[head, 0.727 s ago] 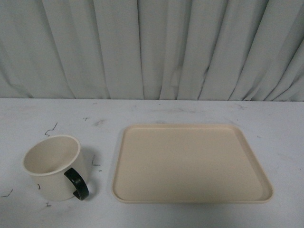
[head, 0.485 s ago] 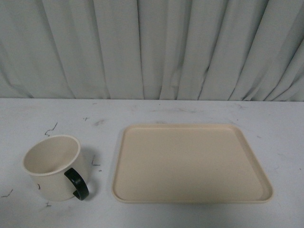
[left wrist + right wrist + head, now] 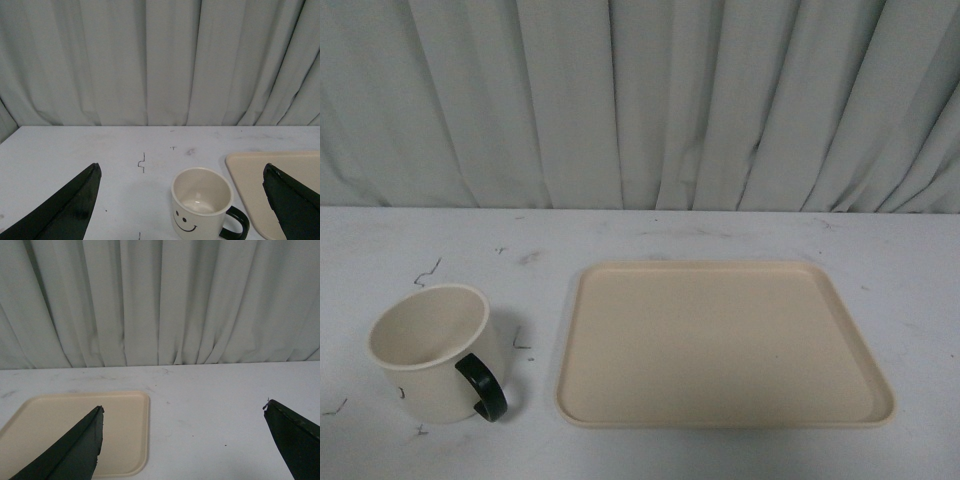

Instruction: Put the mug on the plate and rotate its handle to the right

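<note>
Two things on the pale, scuffed bench (image 3: 640, 235), with a pleated grey curtain (image 3: 640, 100) hanging behind. At far left in the front view, the mug (image 3: 435, 355), upright with its mouth open upward, resting on the bench itself and not on the plate. Black handle (image 3: 483, 387) turned toward the near right, on the side facing the plate. To the right of the mug, with a strip of bench between, the plate (image 3: 725, 345), lying flat and reaching well past the middle of the bench.

From the left wrist view: left claw (image 3: 181, 166) spread wide, gripping nothing, black fingers (image 3: 65, 210) at either edge of the picture, the mug further off between them, smiley face (image 3: 185, 225) toward the camera.

From the right wrist view: right claw (image 3: 183, 405) likewise wide apart with nothing in its grasp, a corner of the plate beyond one finger, plain bench beyond the other.
</note>
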You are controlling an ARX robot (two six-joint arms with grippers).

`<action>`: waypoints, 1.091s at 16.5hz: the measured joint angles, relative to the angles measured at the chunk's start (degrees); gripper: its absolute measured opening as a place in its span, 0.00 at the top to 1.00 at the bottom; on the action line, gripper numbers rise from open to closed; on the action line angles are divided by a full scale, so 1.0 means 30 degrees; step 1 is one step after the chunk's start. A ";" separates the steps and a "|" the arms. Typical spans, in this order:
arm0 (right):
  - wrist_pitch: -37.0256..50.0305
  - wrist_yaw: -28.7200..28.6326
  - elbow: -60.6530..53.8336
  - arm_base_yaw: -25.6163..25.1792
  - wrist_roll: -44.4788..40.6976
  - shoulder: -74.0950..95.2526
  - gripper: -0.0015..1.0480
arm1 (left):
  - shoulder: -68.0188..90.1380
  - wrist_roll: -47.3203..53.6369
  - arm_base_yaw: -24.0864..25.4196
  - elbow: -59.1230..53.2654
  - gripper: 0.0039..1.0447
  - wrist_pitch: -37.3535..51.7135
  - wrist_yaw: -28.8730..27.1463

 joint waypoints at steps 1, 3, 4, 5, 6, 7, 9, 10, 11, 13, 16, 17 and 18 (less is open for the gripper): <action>0.0007 0.0000 0.0000 0.0000 0.0000 0.0000 0.06 | 0.0007 0.0000 0.0000 0.0000 0.06 0.0000 0.0000; 0.0007 0.0000 0.0000 0.0000 0.0000 0.0000 0.06 | 0.0007 0.0000 0.0000 0.0000 0.06 0.0000 0.0000; 0.0000 0.0000 0.0000 0.0000 -0.0007 0.0000 0.06 | 0.0007 0.0000 0.0000 0.0000 0.06 0.0000 0.0000; 0.0000 0.0000 0.0000 0.0000 0.0000 0.0000 0.06 | 0.0007 0.0000 0.0000 0.0000 0.06 0.0000 0.0000; 0.0007 0.0000 0.0000 0.0000 -0.0007 0.0000 0.06 | 0.0007 0.0000 0.0000 0.0000 0.06 0.0000 0.0000; 0.0007 0.0000 0.0000 0.0000 -0.0007 0.0000 0.06 | 0.0007 0.0000 0.0000 0.0000 0.06 0.0000 0.0000; 0.0000 0.0000 0.0000 0.0000 0.0000 0.0000 0.06 | 0.1617 0.0277 -0.1115 0.0233 0.06 0.2091 -0.0503; 0.0015 0.0007 0.0000 0.0000 -0.0007 0.0000 0.06 | 0.4291 0.0729 -0.1807 0.1013 0.06 0.3104 -0.0401; 0.0000 0.0000 0.0000 0.0000 0.0000 0.0000 0.06 | 0.7140 0.1093 -0.1887 0.1967 0.06 0.3548 -0.0255; 0.0022 -0.0015 0.0000 0.0000 0.0000 0.0000 0.06 | 1.2400 0.1144 -0.2834 0.4335 0.06 0.3876 0.0284; 0.0015 0.0000 0.0000 0.0000 -0.0007 0.0000 0.06 | 1.9008 0.1814 -0.2747 0.8269 0.06 0.2863 0.2375; 0.0015 0.0000 0.0000 0.0000 -0.0007 0.0000 0.06 | 2.0975 0.2135 -0.2098 0.9020 0.06 0.2178 0.2805; 0.0015 0.0000 0.0000 0.0000 -0.0007 0.0000 0.06 | 2.2942 0.2186 -0.1319 0.9661 0.06 0.1894 0.3031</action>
